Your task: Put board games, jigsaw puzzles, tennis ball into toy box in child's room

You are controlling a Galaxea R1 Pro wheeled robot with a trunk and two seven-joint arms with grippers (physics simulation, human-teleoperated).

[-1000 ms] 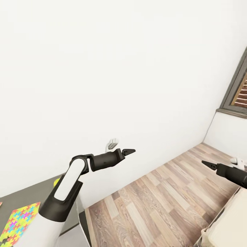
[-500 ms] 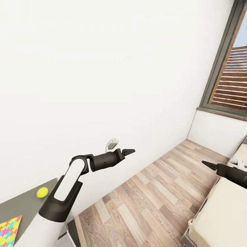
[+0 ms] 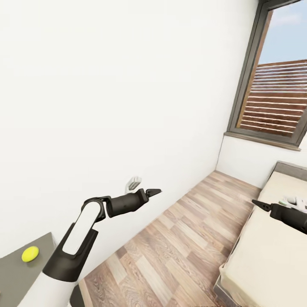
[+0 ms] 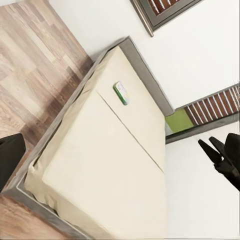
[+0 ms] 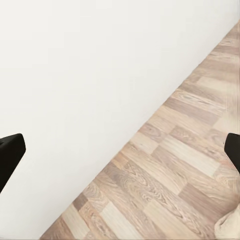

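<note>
Board game (image 4: 121,93) lying flat on bed (image 4: 105,170), far end. Probably light, stiff, thin: pinch along an edge. Ball (image 3: 30,254) on surface (image 3: 15,277). Left tool (image 3: 150,192), right tool (image 3: 258,204): both empty, spread unclear.

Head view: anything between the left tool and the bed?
Bare wood floor between the left tool and the bed; nothing lies there.
</note>
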